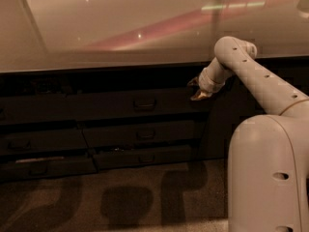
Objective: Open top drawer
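Note:
The top drawer (pixel 106 106) is the wide dark front just under the counter, and it looks closed. Its small loop handle (pixel 145 103) sits at the centre. My gripper (pixel 195 89) hangs at the drawer front's right end, roughly level with the handle and well to the right of it. It is open, holds nothing, and points left toward the cabinet face. The white arm (pixel 251 71) reaches in from the right.
Shallower drawers (pixel 145 134) (pixel 145 157) lie below the top one, with two more at the left (pixel 38 141). A glossy countertop (pixel 120 28) overhangs the drawers. My white base (pixel 268 173) fills the lower right. Speckled floor (pixel 120 202) lies in front.

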Robot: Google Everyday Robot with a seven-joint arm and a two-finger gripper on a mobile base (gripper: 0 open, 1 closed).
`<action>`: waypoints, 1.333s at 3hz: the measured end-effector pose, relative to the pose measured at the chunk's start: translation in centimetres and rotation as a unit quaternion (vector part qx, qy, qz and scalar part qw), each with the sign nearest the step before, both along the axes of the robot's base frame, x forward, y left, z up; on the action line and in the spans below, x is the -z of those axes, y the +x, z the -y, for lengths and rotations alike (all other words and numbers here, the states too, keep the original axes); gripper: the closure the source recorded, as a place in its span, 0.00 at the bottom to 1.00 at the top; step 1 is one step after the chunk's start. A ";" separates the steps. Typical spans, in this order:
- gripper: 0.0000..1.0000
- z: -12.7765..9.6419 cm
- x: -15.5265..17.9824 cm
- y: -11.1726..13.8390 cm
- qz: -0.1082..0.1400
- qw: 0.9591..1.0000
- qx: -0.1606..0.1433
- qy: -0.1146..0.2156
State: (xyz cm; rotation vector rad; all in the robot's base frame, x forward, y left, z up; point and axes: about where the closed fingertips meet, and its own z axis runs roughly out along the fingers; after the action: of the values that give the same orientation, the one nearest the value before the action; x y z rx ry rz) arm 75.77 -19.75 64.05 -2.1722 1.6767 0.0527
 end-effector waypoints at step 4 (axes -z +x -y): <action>1.00 0.2 0.2 -1.5 0.001 1.000 -0.009 0.005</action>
State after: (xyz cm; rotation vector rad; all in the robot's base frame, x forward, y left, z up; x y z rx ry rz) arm 74.27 -19.97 63.82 -2.1800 1.6530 0.0636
